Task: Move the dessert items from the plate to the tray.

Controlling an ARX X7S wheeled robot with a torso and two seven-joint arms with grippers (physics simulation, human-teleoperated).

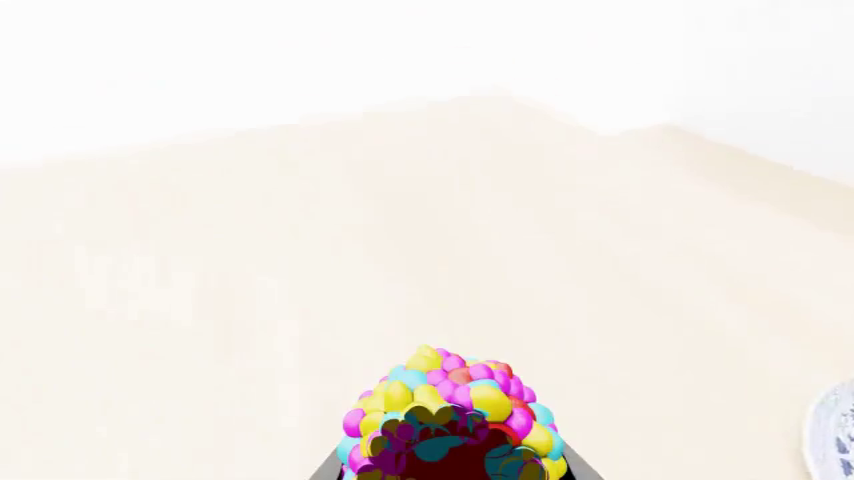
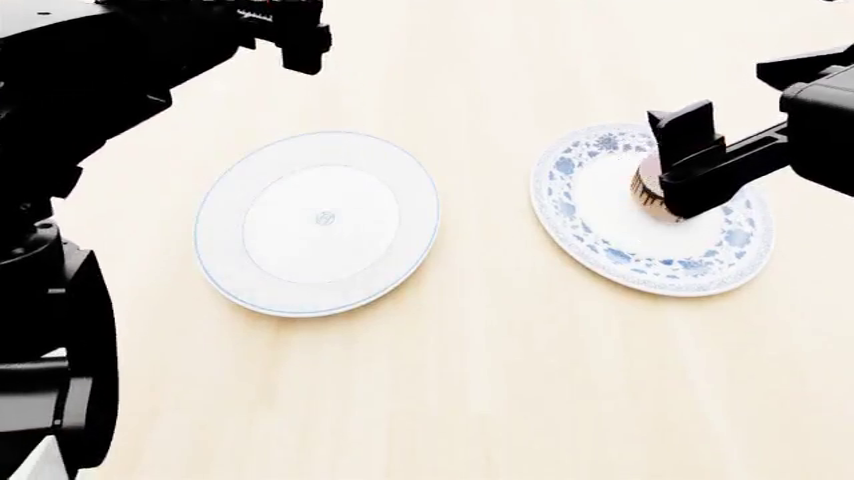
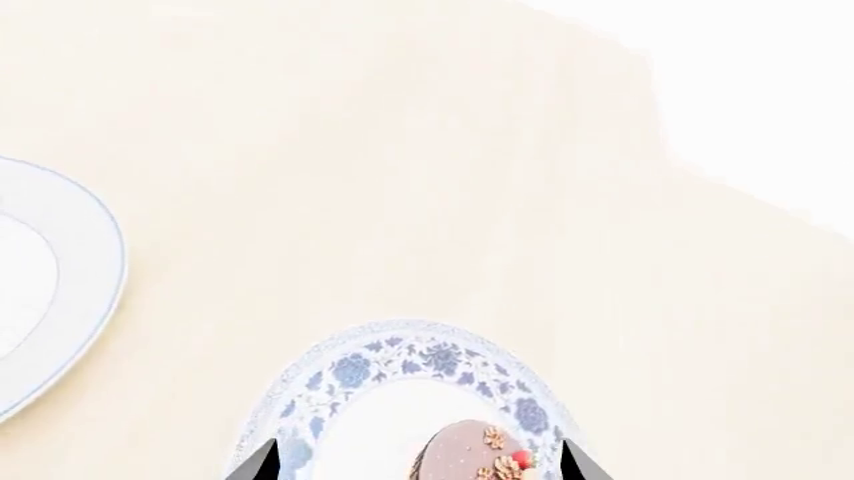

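Note:
My left gripper [image 1: 447, 472] is shut on the ball coated in multicoloured candy beads [image 1: 447, 405], held above bare tabletop. In the head view that gripper [image 2: 302, 36] is at the top left and the ball is hidden. The round chocolate cake [image 3: 475, 455] with nuts and a red berry sits on the blue-patterned plate [image 3: 387, 352]. My right gripper [image 3: 418, 462] is open, one fingertip [image 3: 262, 462] on each side of the cake. From the head the cake [image 2: 646, 190] shows beside the right gripper [image 2: 670, 168] on that plate [image 2: 607, 252]. The tray is out of view.
A plain white plate with a thin blue rim [image 2: 318, 222] lies left of centre on the pale wooden tabletop; its edge [image 3: 74, 300] shows in the right wrist view. The patterned plate's rim [image 1: 835, 432] shows in the left wrist view. My left arm fills the head view's left side.

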